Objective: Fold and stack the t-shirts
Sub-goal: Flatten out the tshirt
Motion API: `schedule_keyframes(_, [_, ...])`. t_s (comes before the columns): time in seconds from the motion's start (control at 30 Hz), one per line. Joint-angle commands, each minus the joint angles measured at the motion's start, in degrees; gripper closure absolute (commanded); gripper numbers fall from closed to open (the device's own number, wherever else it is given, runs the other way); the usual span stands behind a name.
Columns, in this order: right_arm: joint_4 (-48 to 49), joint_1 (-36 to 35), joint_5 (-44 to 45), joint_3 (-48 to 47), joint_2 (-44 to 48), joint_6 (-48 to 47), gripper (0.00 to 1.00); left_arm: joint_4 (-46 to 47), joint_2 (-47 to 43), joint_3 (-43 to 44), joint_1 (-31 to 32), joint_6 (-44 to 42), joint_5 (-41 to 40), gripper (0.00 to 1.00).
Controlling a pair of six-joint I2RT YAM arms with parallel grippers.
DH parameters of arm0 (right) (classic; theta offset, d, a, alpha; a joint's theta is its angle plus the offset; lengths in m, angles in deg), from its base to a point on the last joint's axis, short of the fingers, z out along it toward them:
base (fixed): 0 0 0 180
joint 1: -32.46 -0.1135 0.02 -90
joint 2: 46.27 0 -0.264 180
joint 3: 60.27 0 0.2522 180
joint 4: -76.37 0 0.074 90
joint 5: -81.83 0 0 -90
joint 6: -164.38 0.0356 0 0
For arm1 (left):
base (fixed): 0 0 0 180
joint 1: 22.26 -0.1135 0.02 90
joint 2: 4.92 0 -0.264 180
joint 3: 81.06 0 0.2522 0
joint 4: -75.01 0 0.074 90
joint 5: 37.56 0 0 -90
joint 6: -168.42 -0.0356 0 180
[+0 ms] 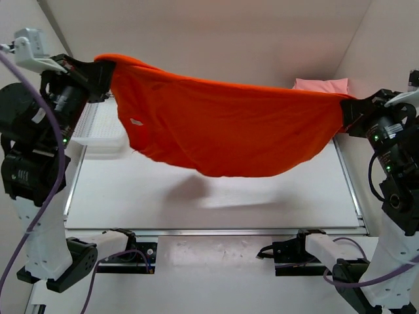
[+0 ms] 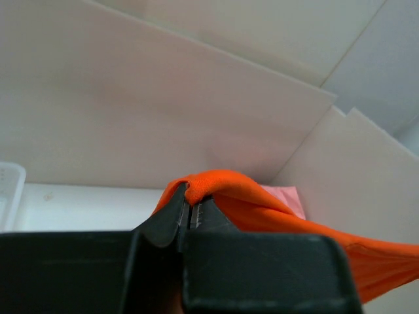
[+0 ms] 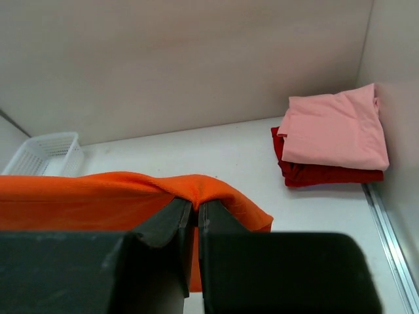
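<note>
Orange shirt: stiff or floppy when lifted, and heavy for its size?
Probably floppy: pinched at each end by the left gripper and right gripper, the orange shirt sags in the middle above the table. Likely light, since small pinches of cloth carry it all. Released on one side, it would probably swing down and crumple.

Lit bright, soft and even from above, with a pale, smeared shadow on the table (image 1: 131, 203) under the orange t-shirt (image 1: 222, 131) strung between left claw (image 2: 190, 204) and right claw (image 3: 196, 208), dark and blurred behind each claw's tips, sharper beyond them.
</note>
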Motion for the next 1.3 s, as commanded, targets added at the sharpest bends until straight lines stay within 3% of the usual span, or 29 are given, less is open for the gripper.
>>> schedule_keyframes(0.0, [2.7, -0.4, -1.8, 0.3, -4.6, -0.8, 0.99, 0.6, 1.2, 2.7, -0.2, 0.9, -2.1, 1.00])
schedule_keyframes(0.1, [4.9, 0.6, -3.2, 3.9, -7.0, -1.2, 1.00, 2.1, 3.7, -0.1, -4.0, 1.6, 1.6, 1.00])
schedule_keyframes(0.27, [15.8, -1.7, -3.2, 16.2, -10.8, -0.5, 1.00, 11.7, 5.6, -18.2, -7.9, 5.3, 7.8, 1.00])
schedule_keyframes(0.33, [21.6, -3.5, -4.4, 22.4, -16.7, -0.3, 1.00, 15.2, 10.1, -25.3, -8.7, 5.1, 8.2, 1.00])
schedule_keyframes(0.47, [27.0, -4.8, -4.6, 21.8, -26.0, -0.9, 1.00, 20.1, 21.3, -27.6, -9.5, 5.0, 7.0, 1.00])
schedule_keyframes(0.6, [27.7, -3.4, -8.1, 9.8, -43.0, -1.6, 1.00, 14.6, 40.6, -9.7, -12.2, 4.7, 8.6, 0.96])
schedule_keyframes(0.63, [25.7, -2.7, -8.6, 2.6, -49.4, -2.8, 0.91, 13.1, 47.6, -1.8, -12.4, 5.2, 9.7, 0.85])
schedule_keyframes(0.67, [21.2, -2.3, -7.1, -7.4, -56.8, -3.1, 0.81, 12.4, 54.5, 2.0, -13.8, 6.9, 10.1, 0.61])
schedule_keyframes(0.7, [18.6, -2.0, -6.1, -12.8, -60.5, -3.9, 0.68, 11.1, 57.8, 10.0, -14.4, 7.3, 10.9, 0.50])
schedule_keyframes(0.77, [6.5, -1.3, -1.8, -36.4, -73.3, -3.4, 0.38, 6.1, 67.0, 23.7, -15.1, 10.4, 12.5, 0.41])
schedule_keyframes(0.8, [4.8, -0.7, -1.1, -38.0, -74.1, -2.3, 0.35, 4.5, 68.4, 26.1, -16.5, 10.9, 13.8, 0.40])
schedule_keyframes(0.87, [7.1, 0.1, -0.8, -24.7, -68.1, -1.0, 0.31, 0.1, 68.8, 28.1, -16.4, 8.2, 15.4, 0.39])
schedule_keyframes(0.9, [8.4, 0.2, 0.1, -20.5, -66.0, -0.1, 0.31, -2.0, 66.2, 25.2, -15.9, 5.2, 15.4, 0.38])
schedule_keyframes(0.97, [14.3, 0.0, 2.0, -2.4, -57.5, -0.6, 0.30, -1.6, 58.8, 13.3, -13.1, 0.8, 12.9, 0.38])
schedule_keyframes(1.0, [15.7, -0.8, 2.1, 1.9, -55.0, -0.2, 0.31, 2.7, 55.7, 0.4, -11.8, 0.5, 12.7, 0.37])
schedule_keyframes(1.03, [19.5, -1.5, 4.4, 10.3, -50.9, -0.3, 0.31, 10.0, 43.8, -14.6, -11.6, 0.3, 12.7, 0.36])
schedule_keyframes(1.07, [20.3, -1.8, 4.7, 17.2, -47.8, 0.1, 0.32, 16.8, 40.2, -28.6, -11.1, 1.1, 13.0, 0.36])
schedule_keyframes(1.17, [21.1, -4.2, 7.3, 33.0, -40.3, 1.4, 0.32, 21.3, 25.0, -48.3, -10.9, 2.1, 15.1, 0.37])
schedule_keyframes(1.27, [22.0, -5.5, 7.1, 41.5, -36.9, 3.4, 0.31, 18.6, 19.6, -58.1, -7.9, -0.4, 15.1, 0.37])
